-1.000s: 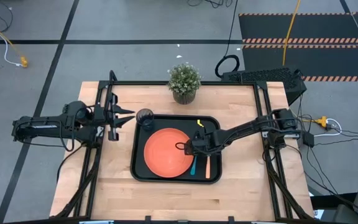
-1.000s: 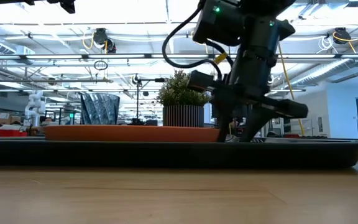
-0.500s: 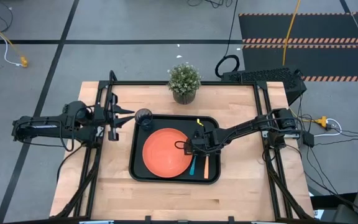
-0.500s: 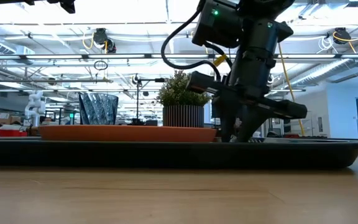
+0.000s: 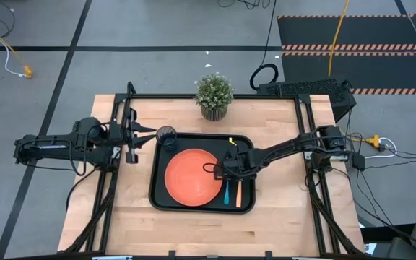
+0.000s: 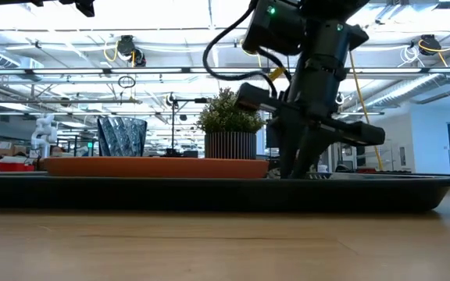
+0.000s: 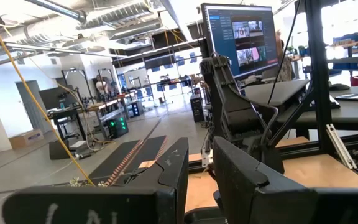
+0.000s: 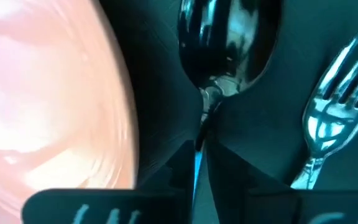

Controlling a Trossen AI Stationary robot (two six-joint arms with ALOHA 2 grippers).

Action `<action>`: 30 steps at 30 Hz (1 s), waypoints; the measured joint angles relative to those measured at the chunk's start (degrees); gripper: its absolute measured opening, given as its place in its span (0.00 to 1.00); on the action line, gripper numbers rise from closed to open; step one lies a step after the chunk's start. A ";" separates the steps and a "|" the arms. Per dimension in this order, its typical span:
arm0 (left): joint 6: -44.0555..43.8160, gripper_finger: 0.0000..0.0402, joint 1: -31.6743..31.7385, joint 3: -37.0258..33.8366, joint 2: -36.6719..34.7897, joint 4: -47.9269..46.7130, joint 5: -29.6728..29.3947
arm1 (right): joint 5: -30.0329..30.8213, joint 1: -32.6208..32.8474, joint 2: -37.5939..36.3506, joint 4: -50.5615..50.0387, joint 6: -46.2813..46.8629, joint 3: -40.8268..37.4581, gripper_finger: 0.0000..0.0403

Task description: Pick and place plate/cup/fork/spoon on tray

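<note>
The black tray lies mid-table. On it rest the orange plate, the dark cup upright in its far left corner, the blue-handled spoon and the orange-handled fork side by side along its right part. My right gripper stands low over the tray just right of the plate, shut on the spoon. In the right wrist view the spoon's bowl and the fork's tines lie on the tray floor. My left gripper waits open at the table's left edge. My right gripper pinches the spoon's thin blue handle between its two fingers, just behind the neck below the bowl. The fingers come down from above and lie across the handle. The spoon lies flat on the tray floor.
A potted green plant stands at the table's far edge behind the tray. Black frame rails run along the left and right sides. Bare wood shows near the front edge.
My right gripper has shut, its fingers drawing together onto the spoon's handle while staying low on the tray. The tray, with plate and cup on it, has slid a little toward the table's left edge.
</note>
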 joint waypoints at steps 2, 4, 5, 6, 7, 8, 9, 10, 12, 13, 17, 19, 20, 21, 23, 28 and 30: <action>0.01 0.20 0.00 0.00 0.00 -0.02 0.00 | 1.03 0.05 -0.66 -0.12 0.00 0.00 0.08; 0.00 0.20 0.00 0.00 0.00 -0.02 0.00 | 1.32 0.24 -1.28 -0.45 0.20 0.00 0.08; 0.00 0.20 0.00 0.00 0.00 -0.02 0.00 | 1.32 0.26 -1.32 -0.51 0.28 0.00 0.08; 0.00 0.20 0.00 0.00 0.00 -0.02 0.00 | 1.30 0.39 -1.32 -0.57 0.31 0.00 0.08; 0.00 0.20 0.00 0.00 0.00 -0.02 0.00 | 1.28 0.59 -1.32 -0.74 0.39 0.00 0.08; 0.00 0.20 0.00 0.00 0.00 -0.02 0.00 | 1.27 0.74 -1.32 -0.87 0.57 0.00 0.08; 0.00 0.20 0.00 0.00 0.00 -0.02 0.00 | 1.27 0.97 -1.32 -0.85 0.79 0.00 0.08; 0.00 0.20 0.00 0.00 0.00 -0.02 0.00 | 1.22 1.10 -1.32 -0.75 1.12 0.00 0.08; 0.00 0.20 0.00 0.00 0.00 -0.02 0.00 | 1.18 1.49 -1.32 -0.80 1.66 0.00 0.08; 0.00 0.20 0.00 0.00 0.00 -0.02 0.00 | 1.10 1.67 -1.32 -0.82 1.93 0.00 0.08; 0.00 0.20 0.00 0.00 0.00 -0.02 0.00 | 1.23 2.14 -2.02 -0.81 2.03 0.00 0.08; 0.00 0.20 0.00 0.00 0.00 -0.04 0.00 | 1.24 2.22 -2.67 -1.26 2.03 0.00 0.08; 0.00 0.20 0.00 0.00 0.00 -0.02 0.00 | 1.28 2.23 -3.24 -1.31 2.03 0.00 0.08; 0.00 0.20 0.00 0.00 0.00 -0.03 0.00 | 1.50 2.25 -3.90 -1.50 2.03 0.00 0.08; 0.00 0.20 0.00 0.00 0.00 -0.05 -0.02 | 2.88 2.51 -5.28 -2.12 2.03 0.02 0.08; 0.04 0.20 0.00 0.00 0.00 -0.44 -0.02 | 5.99 3.84 -9.17 -8.04 2.20 0.02 0.08; 0.22 0.20 0.00 0.00 0.00 -0.67 -0.04 | 7.78 5.01 -10.83 -11.29 3.72 0.02 0.08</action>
